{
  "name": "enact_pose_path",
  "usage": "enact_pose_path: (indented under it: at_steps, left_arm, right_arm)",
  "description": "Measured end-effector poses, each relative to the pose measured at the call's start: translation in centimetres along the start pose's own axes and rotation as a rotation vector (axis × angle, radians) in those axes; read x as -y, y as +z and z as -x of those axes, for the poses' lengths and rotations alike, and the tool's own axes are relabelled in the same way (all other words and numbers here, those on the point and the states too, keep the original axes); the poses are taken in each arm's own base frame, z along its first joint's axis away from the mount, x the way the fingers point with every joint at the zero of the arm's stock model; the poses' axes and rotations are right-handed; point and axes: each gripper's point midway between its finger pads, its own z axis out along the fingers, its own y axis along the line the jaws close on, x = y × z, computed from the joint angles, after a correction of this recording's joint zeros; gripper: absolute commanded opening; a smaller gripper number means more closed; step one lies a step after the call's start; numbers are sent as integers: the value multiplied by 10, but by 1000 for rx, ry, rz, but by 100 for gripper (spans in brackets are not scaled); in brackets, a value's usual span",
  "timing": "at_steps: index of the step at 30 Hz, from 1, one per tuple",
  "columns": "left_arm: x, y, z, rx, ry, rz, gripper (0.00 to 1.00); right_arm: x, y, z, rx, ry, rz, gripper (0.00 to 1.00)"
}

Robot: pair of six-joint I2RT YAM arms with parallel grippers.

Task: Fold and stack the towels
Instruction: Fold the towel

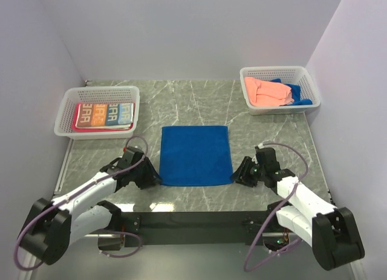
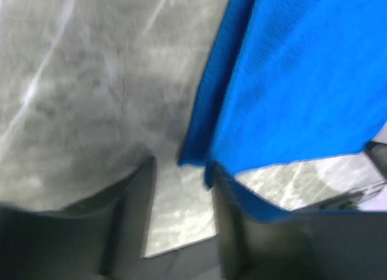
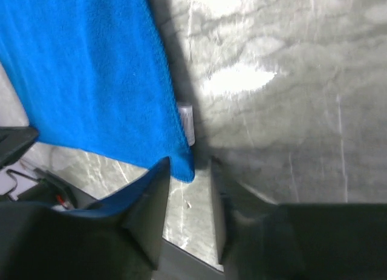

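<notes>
A deep blue towel (image 1: 196, 154) lies flat on the marble table. My left gripper (image 1: 156, 181) is open at its near left corner; in the left wrist view the towel's corner (image 2: 199, 153) sits just ahead of the gap between the fingers. My right gripper (image 1: 237, 177) is open at the near right corner; in the right wrist view the corner (image 3: 181, 165) hangs between the fingers. A printed orange/blue towel (image 1: 104, 115) lies folded in the left basket. A salmon-peach towel (image 1: 265, 91) and another blue towel (image 1: 297, 92) lie in the right basket.
A white mesh basket (image 1: 68, 110) stands at the back left and another white mesh basket (image 1: 305, 77) at the back right. Walls close in the table on three sides. The black base rail (image 1: 193, 219) runs along the near edge.
</notes>
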Motion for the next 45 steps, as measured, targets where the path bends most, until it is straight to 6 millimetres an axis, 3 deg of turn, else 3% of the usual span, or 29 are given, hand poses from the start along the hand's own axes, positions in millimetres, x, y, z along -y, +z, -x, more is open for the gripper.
enact_pose_path:
  at_steps: [1,2,5,8,11,14,18,23,27,33,38,41,45]
  left_arm:
    - [0,-2,-1,3,1,1,62]
    - [1,-6,-2,10,0,-2,64]
    - [3,-19,-1,37,-6,-8,68]
    - [13,-34,9,79,-2,-14,67]
    - [34,-51,26,128,5,-39,59]
    - [57,-59,40,159,18,-70,48]
    - [71,-38,38,109,56,-64,38]
    - [61,3,9,-17,114,23,29]
    - [35,23,-11,-68,110,93,23]
    - [26,15,-21,-49,44,28,26]
    - [15,-2,-29,-42,27,32,50]
    - [21,-13,-21,-16,24,48,53]
    - [70,-28,15,60,43,-21,52]
  right_arm:
    - [-1,-2,0,7,-15,-8,47]
    - [-1,-5,0,16,-30,-16,47]
    - [-6,-15,3,49,-71,-41,47]
    - [-24,-28,16,104,-124,-29,47]
    - [-50,-37,27,143,-174,22,43]
    - [-62,-32,27,133,-189,54,36]
    - [-58,-13,20,69,-163,36,30]
    - [-45,8,11,13,-136,17,29]
    - [-24,20,-6,-50,-106,-29,29]
    - [-23,15,-12,-45,-99,-1,30]
    - [-22,0,-16,-40,-115,-10,32]
    - [-43,-10,1,9,-147,26,33]
    - [-99,-23,44,103,-212,132,33]
